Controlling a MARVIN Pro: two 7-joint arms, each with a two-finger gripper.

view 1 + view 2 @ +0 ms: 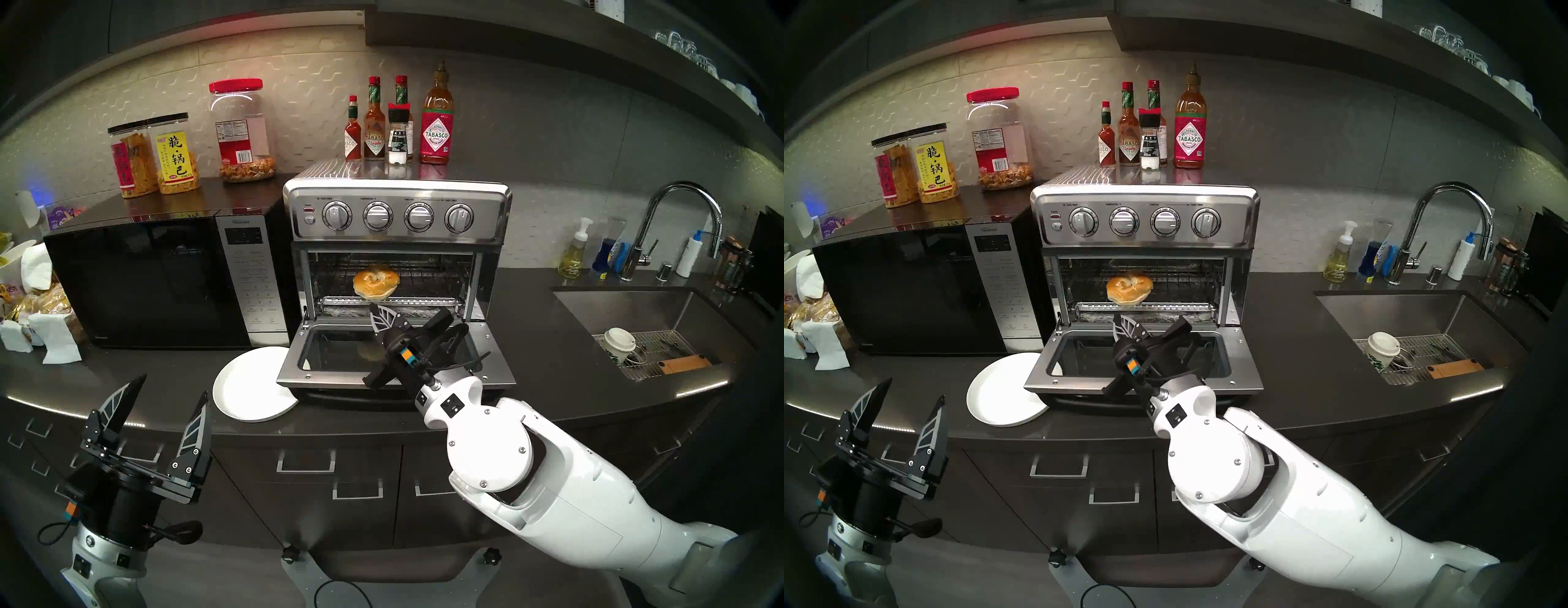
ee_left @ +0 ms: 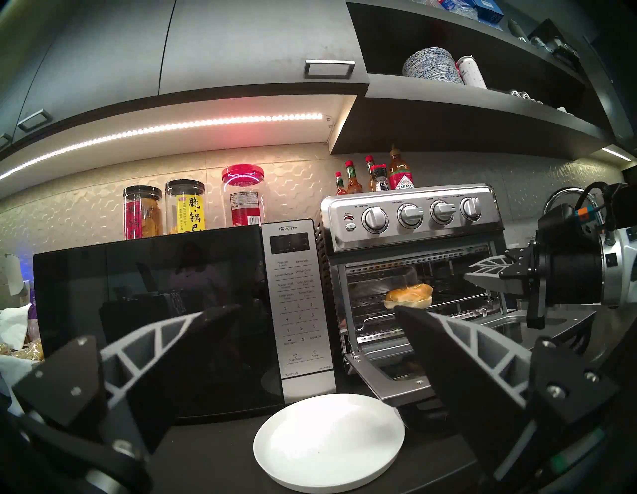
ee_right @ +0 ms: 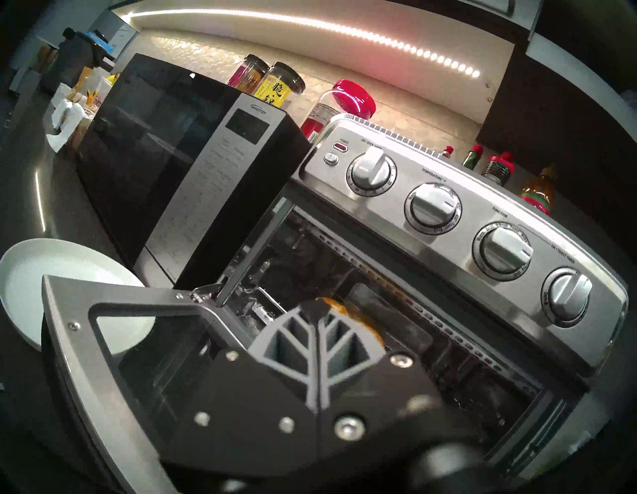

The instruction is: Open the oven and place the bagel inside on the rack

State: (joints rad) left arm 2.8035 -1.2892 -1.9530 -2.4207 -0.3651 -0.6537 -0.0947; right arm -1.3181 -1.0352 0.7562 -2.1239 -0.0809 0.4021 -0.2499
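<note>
**Bagel on the rack, door down**

With the oven (image 1: 396, 220) door dropped flat, the bagel (image 1: 375, 283) sits on the rack (image 1: 428, 281) near its front edge; my right end effector (image 1: 383, 319), fingers pressed together and empty, points level at it from over the door; I'd nudge gently, centred, to seat it deeper; my left end effector (image 1: 167, 405) hangs spread wide, clear of the surface (image 1: 551, 339).

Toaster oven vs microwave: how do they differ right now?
The toaster oven has its door dropped flat open; the microwave door is shut. The toaster oven is stainless steel with four round knobs; the microwave is black-fronted with a keypad panel. The toaster oven holds a bagel on its rack; nothing shows inside the microwave. Both sit on the dark counter with items stored on top.
</note>
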